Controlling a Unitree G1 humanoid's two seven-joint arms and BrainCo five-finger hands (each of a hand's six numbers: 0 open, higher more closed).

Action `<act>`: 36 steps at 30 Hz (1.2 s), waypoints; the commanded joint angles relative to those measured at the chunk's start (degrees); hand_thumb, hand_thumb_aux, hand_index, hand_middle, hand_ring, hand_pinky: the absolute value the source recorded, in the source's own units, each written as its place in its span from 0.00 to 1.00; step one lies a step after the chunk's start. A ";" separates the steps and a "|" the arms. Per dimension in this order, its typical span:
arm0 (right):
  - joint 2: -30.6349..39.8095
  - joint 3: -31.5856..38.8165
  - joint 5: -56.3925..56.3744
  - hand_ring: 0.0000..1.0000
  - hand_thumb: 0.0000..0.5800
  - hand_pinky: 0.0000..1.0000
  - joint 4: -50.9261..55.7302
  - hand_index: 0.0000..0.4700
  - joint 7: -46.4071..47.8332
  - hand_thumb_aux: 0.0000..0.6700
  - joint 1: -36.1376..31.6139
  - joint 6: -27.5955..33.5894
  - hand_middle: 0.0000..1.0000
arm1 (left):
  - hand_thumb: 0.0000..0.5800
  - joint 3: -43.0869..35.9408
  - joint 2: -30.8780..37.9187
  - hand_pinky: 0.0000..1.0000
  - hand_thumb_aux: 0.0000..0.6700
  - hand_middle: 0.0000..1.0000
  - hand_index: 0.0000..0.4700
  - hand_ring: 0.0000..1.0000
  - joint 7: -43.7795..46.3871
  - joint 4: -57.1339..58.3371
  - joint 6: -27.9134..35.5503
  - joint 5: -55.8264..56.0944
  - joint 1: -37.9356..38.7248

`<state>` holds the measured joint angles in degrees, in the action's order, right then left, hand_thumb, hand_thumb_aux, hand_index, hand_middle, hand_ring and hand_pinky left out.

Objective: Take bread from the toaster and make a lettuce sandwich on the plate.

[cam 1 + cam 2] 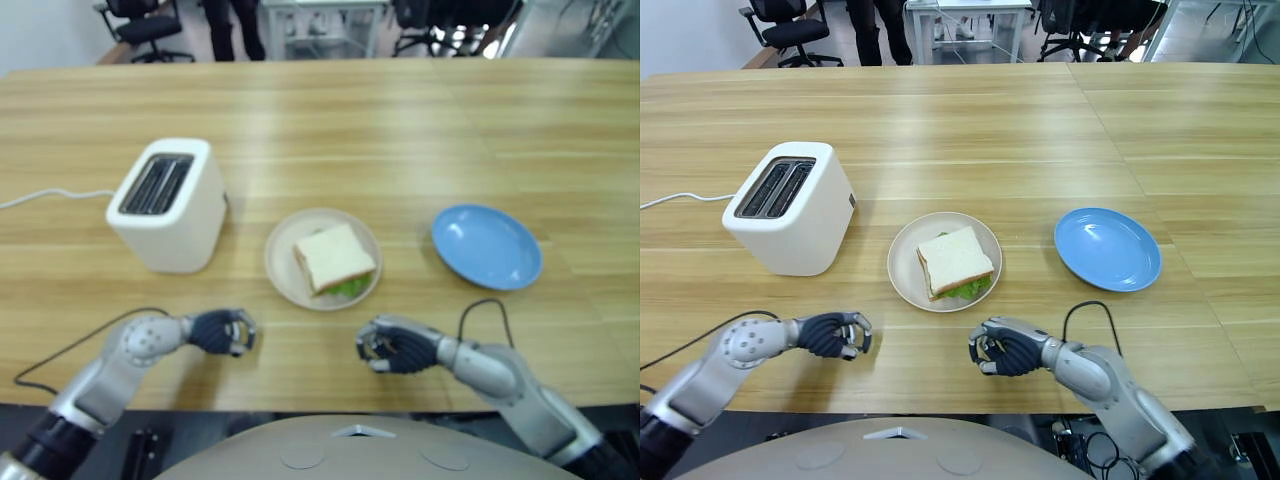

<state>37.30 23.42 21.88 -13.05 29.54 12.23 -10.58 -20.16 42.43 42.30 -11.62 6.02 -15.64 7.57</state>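
Lettuce sandwich [955, 262] seen on beige plate [902, 272], table [940, 130] centre. Toaster [790, 220] set left of plate, blue plate [1107, 248] right. Left hand [832, 335], right hand [1005, 350] held near edge, fingers curled, nothing gripped.

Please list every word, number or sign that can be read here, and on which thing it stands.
No text can be read.
The toaster, the plate under the sandwich, the blue plate and the table show no print.
A small dark mark on the toaster's side is too small to read.
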 commanded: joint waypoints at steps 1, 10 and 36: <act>-2.45 3.00 4.61 1.00 1.00 1.00 7.99 0.98 -0.62 1.00 -4.18 -0.08 1.00 | 1.00 -5.19 -2.99 1.00 1.00 1.00 0.98 1.00 0.19 5.80 0.61 -4.63 -3.20; -10.40 6.26 14.88 1.00 1.00 1.00 36.03 0.98 -13.29 1.00 -23.40 -4.12 1.00 | 1.00 -8.73 -16.61 1.00 1.00 1.00 0.98 1.00 -8.30 31.27 -6.31 -9.20 -20.15; -18.10 -18.37 -19.23 0.00 0.00 0.00 15.87 0.00 -31.35 0.00 -18.65 -4.32 0.00 | 0.00 16.48 -21.61 0.00 0.00 0.00 0.00 0.00 -19.29 2.42 1.41 13.54 -17.27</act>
<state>21.25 8.22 10.97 2.86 -4.36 -7.75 -18.40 -6.51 22.60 23.74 -8.63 5.51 -6.17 -8.83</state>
